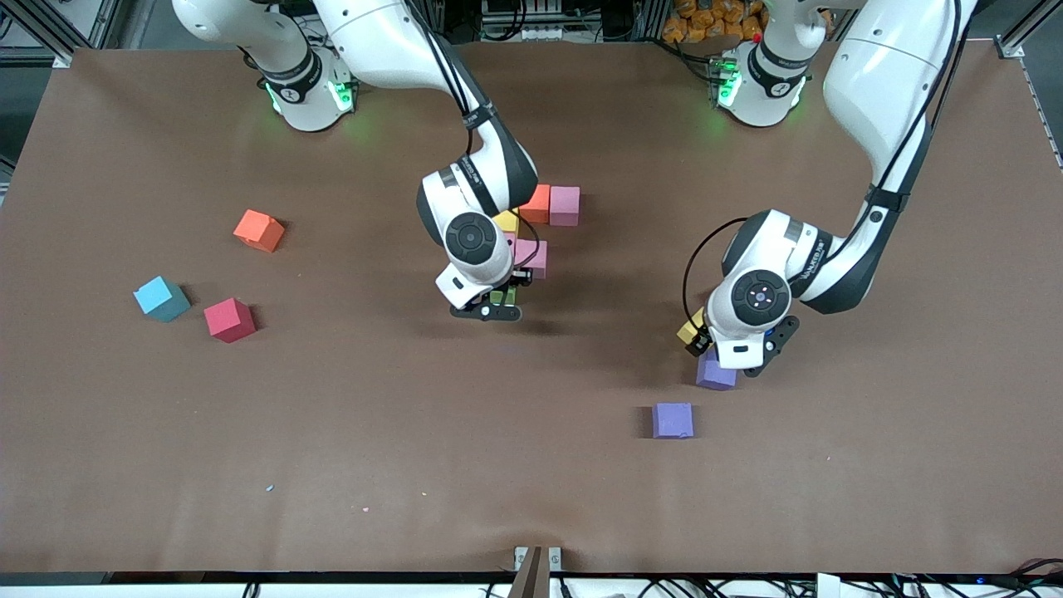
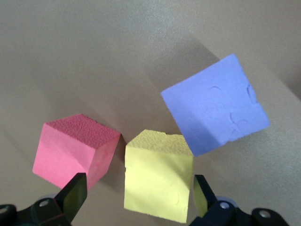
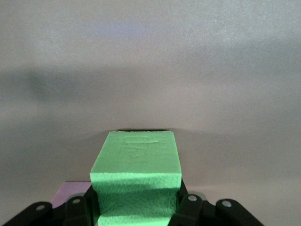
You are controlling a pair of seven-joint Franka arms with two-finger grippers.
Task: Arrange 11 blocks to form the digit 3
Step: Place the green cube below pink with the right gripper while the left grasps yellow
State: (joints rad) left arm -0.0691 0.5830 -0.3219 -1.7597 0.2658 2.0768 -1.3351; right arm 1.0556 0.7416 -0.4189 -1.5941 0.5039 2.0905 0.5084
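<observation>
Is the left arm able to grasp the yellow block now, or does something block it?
Probably yes. The left gripper stands open with its jaws either side of the yellow block. The pink block and the purple block sit close by but outside the jaws.

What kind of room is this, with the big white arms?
Probably a robot lab. Two white robot arms are bolted to a brown table with foam blocks scattered on it, metal framing runs along the edges, and cables and equipment crowd the table's edge by the arms' bases.

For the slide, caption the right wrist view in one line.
Right gripper clamps a green block just above the brown table, a pink block peeking out beneath it.
</observation>
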